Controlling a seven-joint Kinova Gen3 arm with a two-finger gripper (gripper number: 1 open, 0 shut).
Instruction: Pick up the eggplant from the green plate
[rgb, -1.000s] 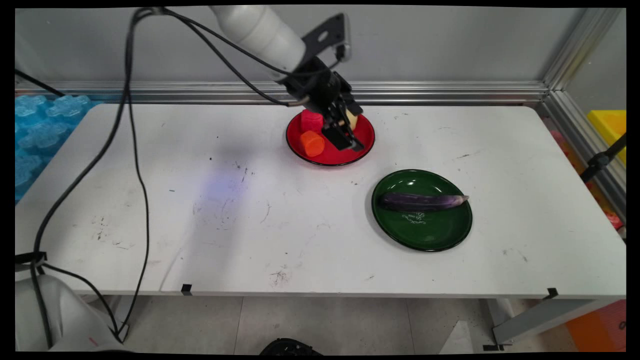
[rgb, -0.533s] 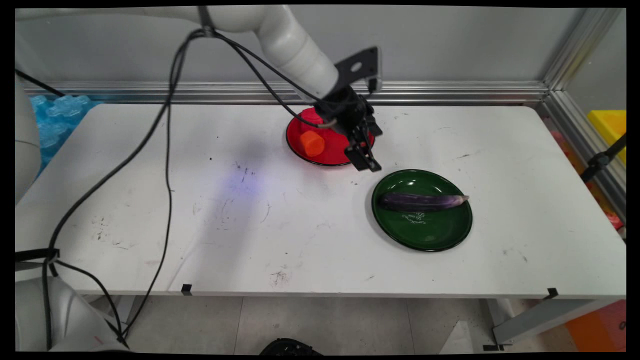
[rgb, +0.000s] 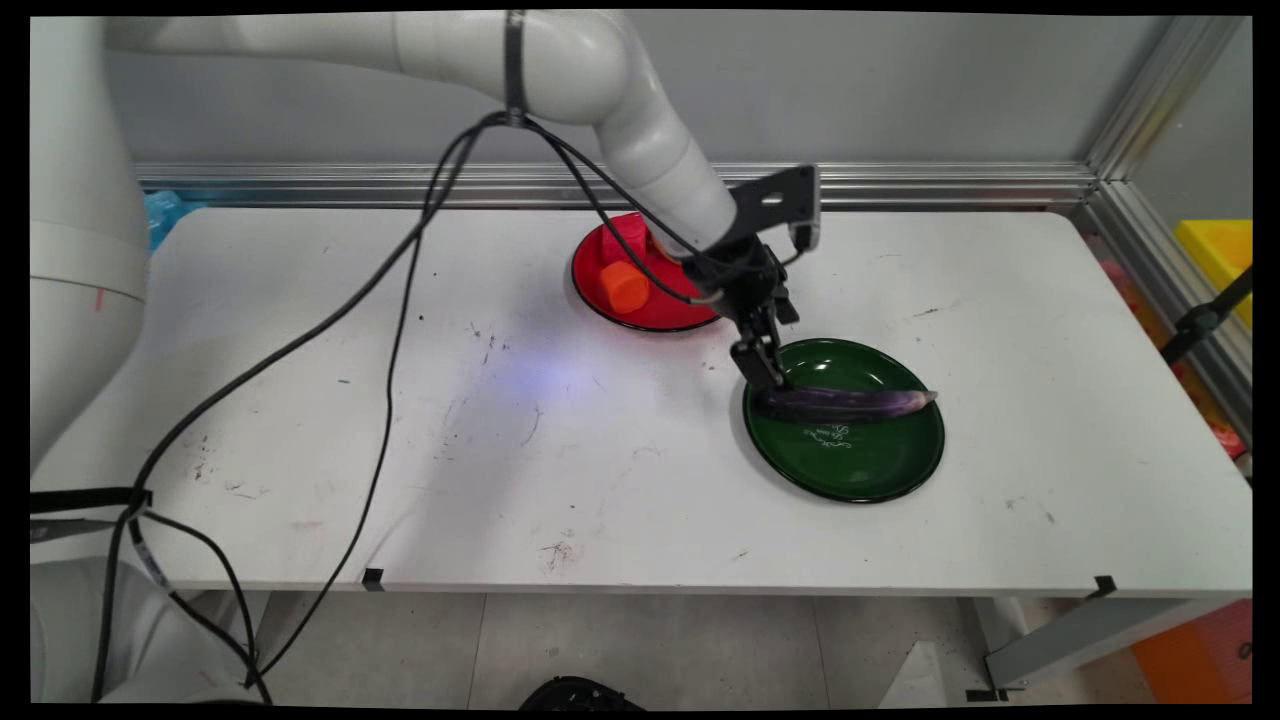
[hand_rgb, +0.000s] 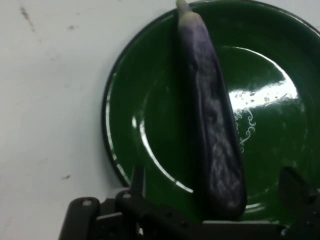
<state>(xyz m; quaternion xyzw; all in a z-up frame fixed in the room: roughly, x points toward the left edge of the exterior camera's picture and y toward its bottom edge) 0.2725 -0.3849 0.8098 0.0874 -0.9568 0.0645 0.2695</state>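
Eggplant (rgb: 845, 403) lies across the green plate (rgb: 860, 470); in the main view the gripper (rgb: 760, 368) has swung over from the red plate (rgb: 650, 305) to its blunt end. Hand view — fingers (hand_rgb: 137, 181) spread wide, straddling the eggplant (hand_rgb: 212, 125), gripping nothing.

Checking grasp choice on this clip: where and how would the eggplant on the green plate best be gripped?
Grip the eggplant across its thick, dark end, coming from above. It lies flat across the green plate, so pinching across its narrow width suits it. The open end effector hangs over that end, one finger on each side.
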